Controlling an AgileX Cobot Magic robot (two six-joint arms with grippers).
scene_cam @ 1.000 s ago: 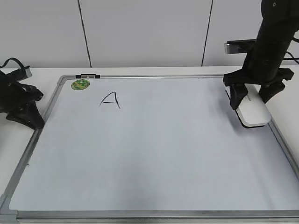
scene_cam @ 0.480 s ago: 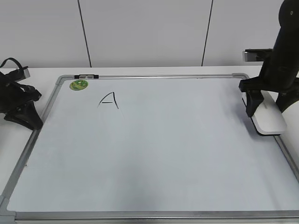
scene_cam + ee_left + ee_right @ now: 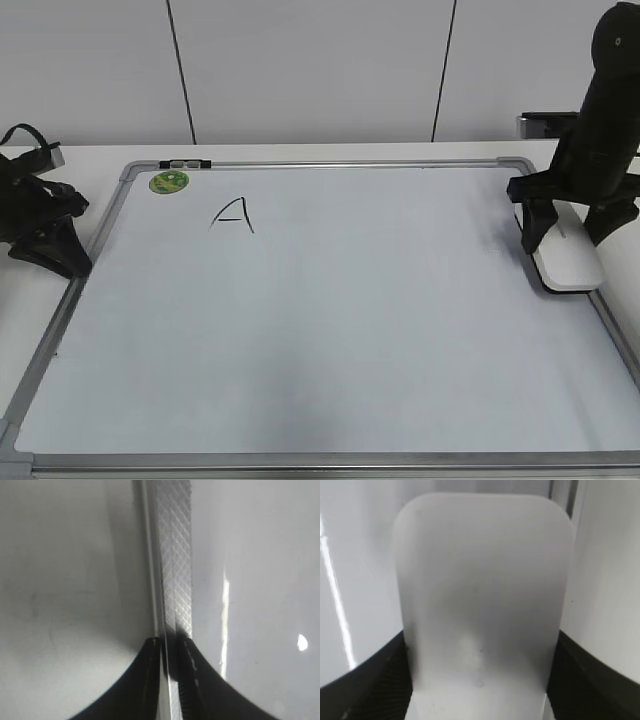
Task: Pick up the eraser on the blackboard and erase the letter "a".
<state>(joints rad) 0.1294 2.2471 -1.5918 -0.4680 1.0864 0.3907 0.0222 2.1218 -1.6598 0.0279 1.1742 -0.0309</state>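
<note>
At the blackboard's [image 3: 330, 330] right edge, the right hand [image 3: 572, 228] pinches the eraser [image 3: 566, 262]; any wiping should keep it flat.

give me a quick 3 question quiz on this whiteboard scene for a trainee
1. True or false: the eraser lies at the board's right edge, between the fingers of the right end effector.
2. Multiple choice: the green sticker on the blackboard sits at the
A. top-left corner
B. bottom-right corner
C. centre
3. Fill in: the only mark on the board is a capital letter written near the ____ sticker.

Key
1. True
2. A
3. green
</note>
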